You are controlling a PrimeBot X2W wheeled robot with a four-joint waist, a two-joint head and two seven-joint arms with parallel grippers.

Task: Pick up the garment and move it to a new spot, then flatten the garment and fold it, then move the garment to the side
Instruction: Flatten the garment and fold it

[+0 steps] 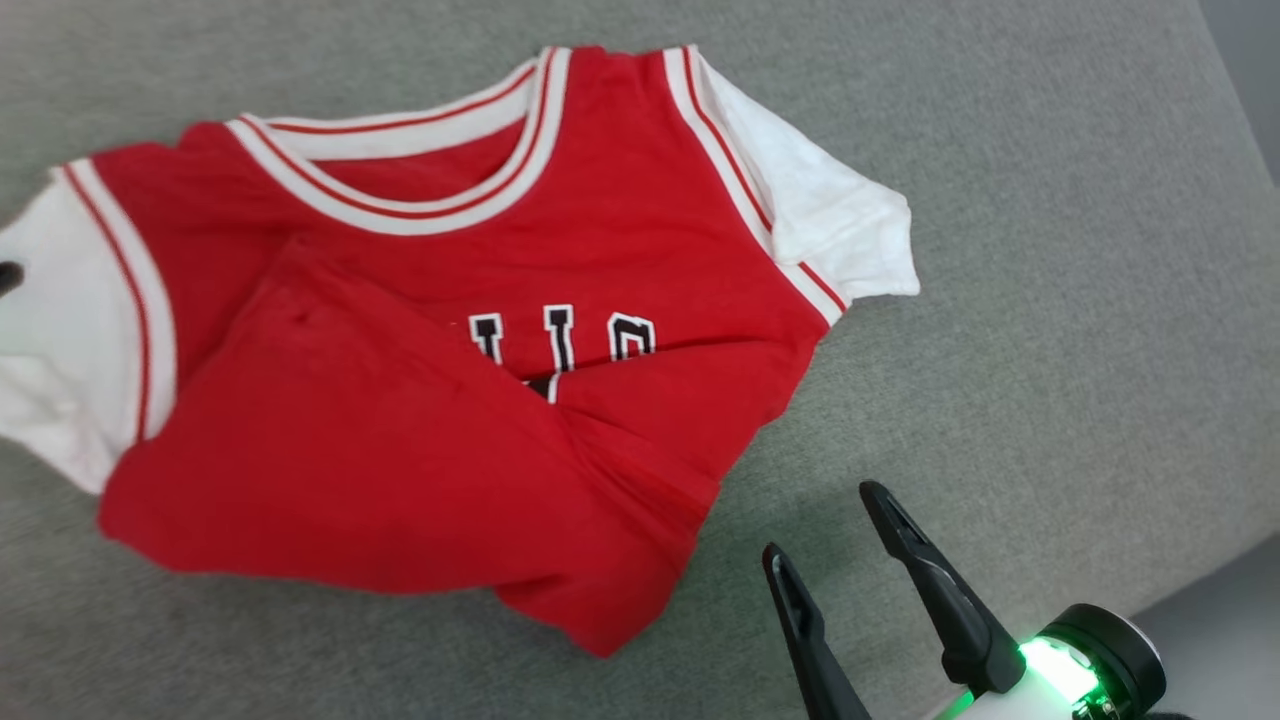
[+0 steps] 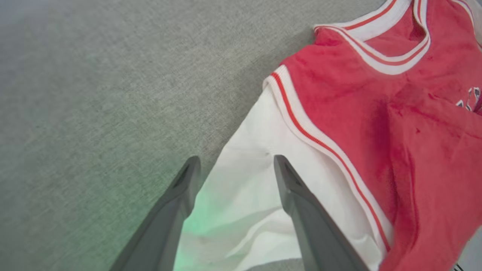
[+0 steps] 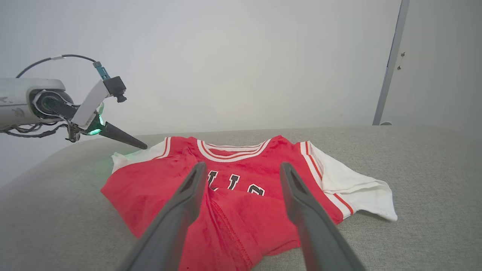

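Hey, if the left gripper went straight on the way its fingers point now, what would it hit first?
Probably the white sleeve of the garment: the open left gripper points down at it, fingers framing it. How near it is, I cannot tell.

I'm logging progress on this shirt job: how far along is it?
Done: the garment lies unheld on the grey surface; whether this is its new spot is unclear. In hand: the open left hand is over a white sleeve, and the open right hand is beside the garment. Left: flattening the flipped-up lower part, folding, moving aside.
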